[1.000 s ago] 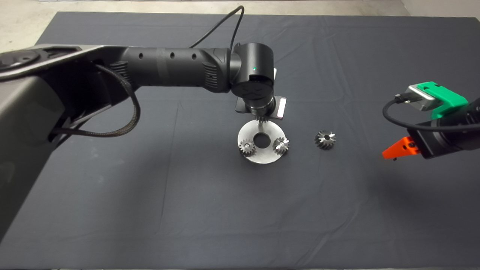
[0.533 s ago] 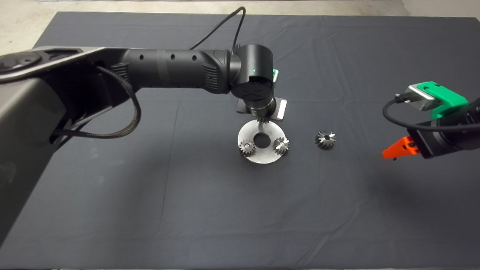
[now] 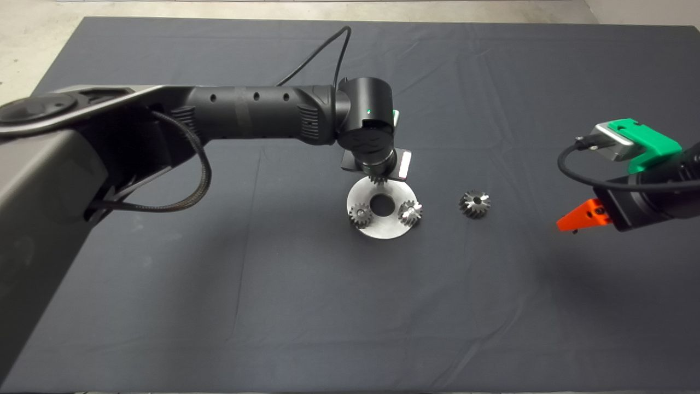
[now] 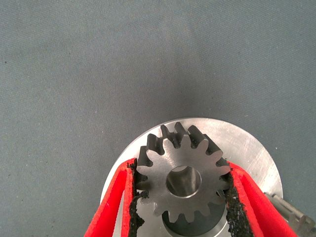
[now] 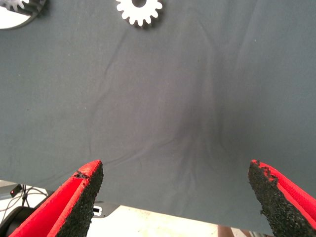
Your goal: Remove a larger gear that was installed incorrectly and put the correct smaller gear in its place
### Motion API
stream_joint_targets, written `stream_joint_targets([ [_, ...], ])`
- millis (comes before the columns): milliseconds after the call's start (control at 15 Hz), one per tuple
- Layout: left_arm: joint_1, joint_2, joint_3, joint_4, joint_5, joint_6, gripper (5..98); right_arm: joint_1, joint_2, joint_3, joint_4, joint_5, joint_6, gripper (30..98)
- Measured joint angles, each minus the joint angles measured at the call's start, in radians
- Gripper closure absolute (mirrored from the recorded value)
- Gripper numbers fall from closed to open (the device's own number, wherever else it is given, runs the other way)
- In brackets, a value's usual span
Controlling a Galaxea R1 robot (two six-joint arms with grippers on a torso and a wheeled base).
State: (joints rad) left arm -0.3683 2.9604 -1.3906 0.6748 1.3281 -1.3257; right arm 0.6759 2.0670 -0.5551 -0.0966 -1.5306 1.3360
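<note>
My left gripper (image 3: 377, 174) is shut on the smaller gear (image 4: 182, 181), a small fine-toothed spur gear, and holds it flat over the far edge of a round steel disc (image 3: 381, 230). In the left wrist view the red fingers (image 4: 117, 200) press the gear's two sides, with the disc (image 4: 247, 145) just beneath it. Two other small gears (image 3: 360, 214) (image 3: 410, 212) sit on the disc either side of its centre hole. The larger gear (image 3: 474, 203), with flared teeth, lies on the mat to the right of the disc, and also shows in the right wrist view (image 5: 139, 10). My right gripper (image 3: 577, 219) is open and empty at the right edge.
The dark mat (image 3: 273, 306) covers the table, with pale floor beyond its far edge. The left arm spans the mat from the left edge to the disc. The right wrist view shows the mat's edge and floor between the fingers (image 5: 81, 197).
My left gripper has shifted slightly left and toward the near side with the smaller gear still in it. The right arm, disc and larger gear have not moved.
</note>
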Motion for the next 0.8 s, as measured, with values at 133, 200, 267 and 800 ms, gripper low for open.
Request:
stream_joint_targets([
  [133,0.0,0.001,0.0,0.003,0.0,0.0,68.9,0.0,0.0,0.0,0.0,0.0,0.0,50.4],
  [200,0.0,0.001,0.0,0.003,0.0,0.0,68.9,0.0,0.0,0.0,0.0,0.0,0.0,50.4],
  [267,0.0,0.001,0.0,0.003,-0.002,0.0,68.9,0.0,0.0,0.0,0.0,0.0,0.0,50.4],
  [800,0.0,0.001,-0.007,0.003,-0.019,-0.001,68.9,0.0,0.0,0.0,0.0,0.0,0.0,50.4],
])
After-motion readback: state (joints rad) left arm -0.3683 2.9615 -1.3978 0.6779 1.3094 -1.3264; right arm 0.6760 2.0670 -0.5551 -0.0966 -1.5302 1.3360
